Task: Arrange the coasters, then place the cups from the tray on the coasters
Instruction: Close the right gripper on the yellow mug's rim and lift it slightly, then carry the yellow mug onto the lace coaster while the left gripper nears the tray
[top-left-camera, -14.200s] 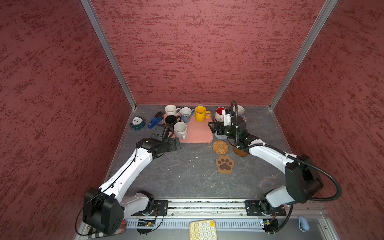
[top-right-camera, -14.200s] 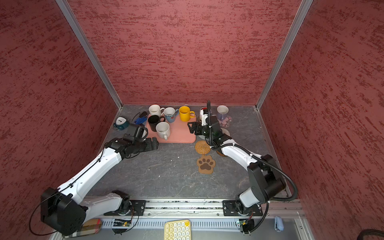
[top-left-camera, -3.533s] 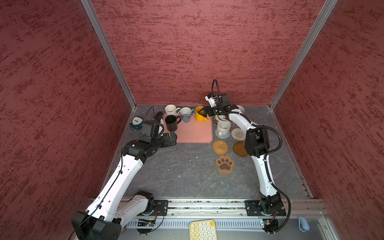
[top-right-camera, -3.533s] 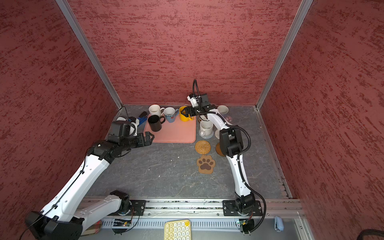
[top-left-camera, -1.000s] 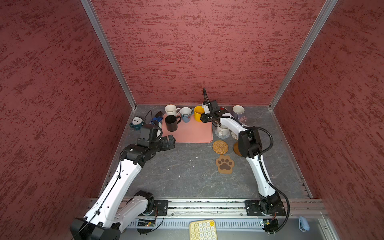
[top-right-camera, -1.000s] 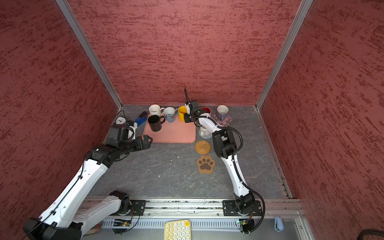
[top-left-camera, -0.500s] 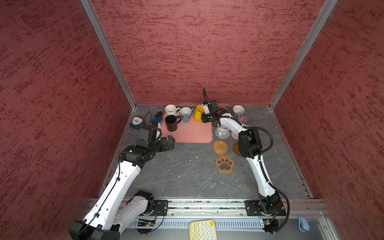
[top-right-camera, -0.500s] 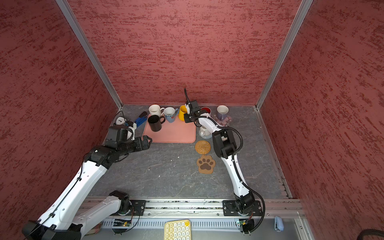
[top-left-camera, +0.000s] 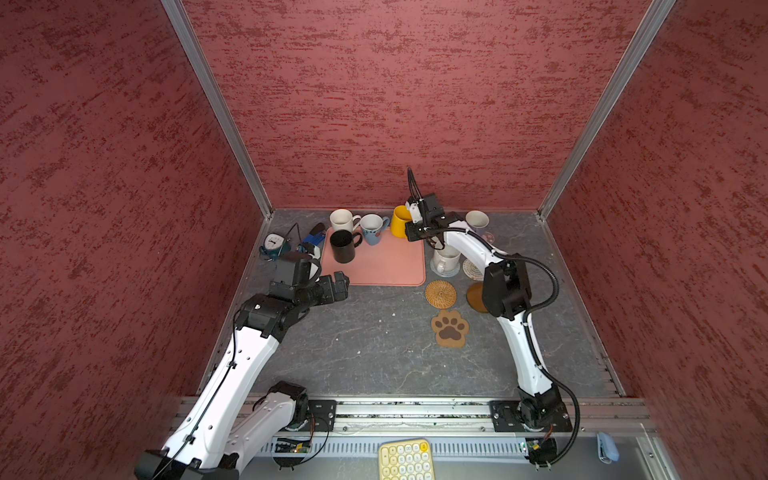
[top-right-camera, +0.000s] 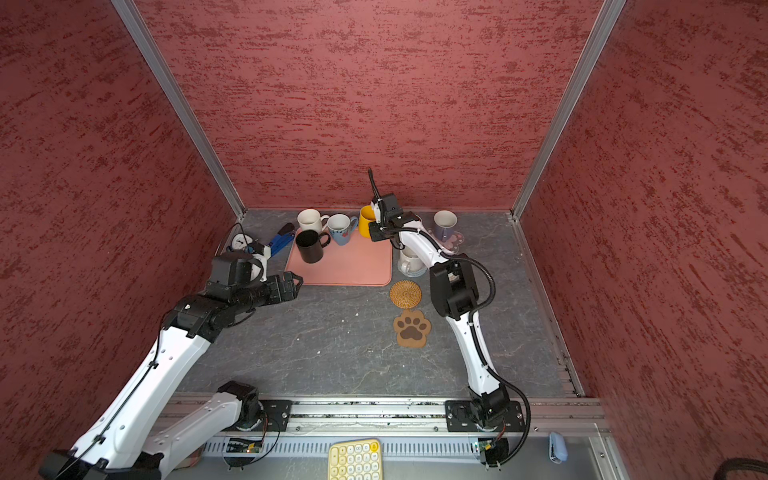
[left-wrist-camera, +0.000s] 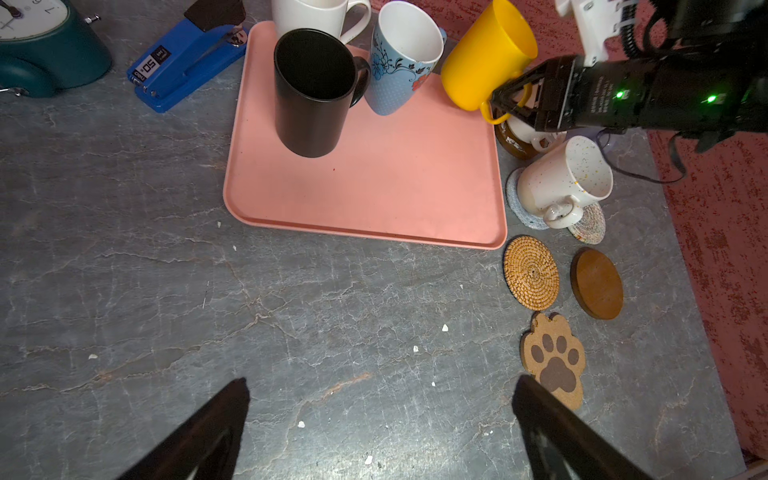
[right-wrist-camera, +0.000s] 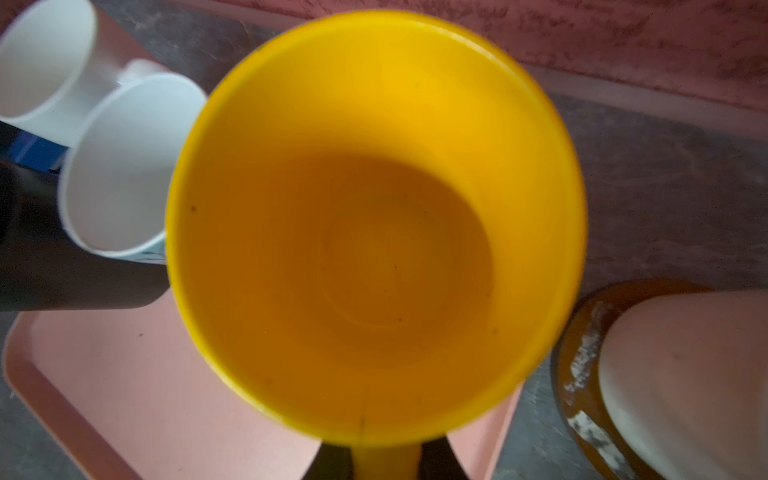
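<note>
1. Right hand (left-wrist-camera: 505, 102): clenched on the handle of the yellow mug (left-wrist-camera: 486, 54). In the right wrist view the handle sits between the two fingers (right-wrist-camera: 332, 467).
2. Yellow mug: tilted, over the far right corner of the tray (left-wrist-camera: 374, 187). Whether its base touches the tray cannot be told.
3. Left hand (left-wrist-camera: 382, 419): released, jaws wide, nothing between them. In both top views it is over the table (left-wrist-camera: 291, 311) beside the tray's near left corner.
4. On the tray's far left part: black mug (left-wrist-camera: 311, 91) and light blue mug (left-wrist-camera: 399, 62), upright, just beside each other.
5. Plain white mug (top-left-camera: 343, 219): at the tray's far left corner; whether it is on the tray or behind it cannot be told.
6. Just right of the tray: speckled white mug (left-wrist-camera: 565, 178) on the grey crochet coaster (left-wrist-camera: 515, 199), with the beige woven coaster (left-wrist-camera: 590, 224) just beside it.
7. Off the tray's near right corner: tan rattan coaster (left-wrist-camera: 531, 272), amber disc (left-wrist-camera: 597, 282) and paw-print coaster (left-wrist-camera: 555, 357), close together, each bare.
8. Just right of the tray's far right corner: a white mug (right-wrist-camera: 685, 374) on a second amber disc (right-wrist-camera: 575, 365), partly hidden under the right hand.
9. Well right of the tray's far edge: lavender mug (top-left-camera: 477, 219) on the pink flower coaster (top-right-camera: 456, 240).
</note>
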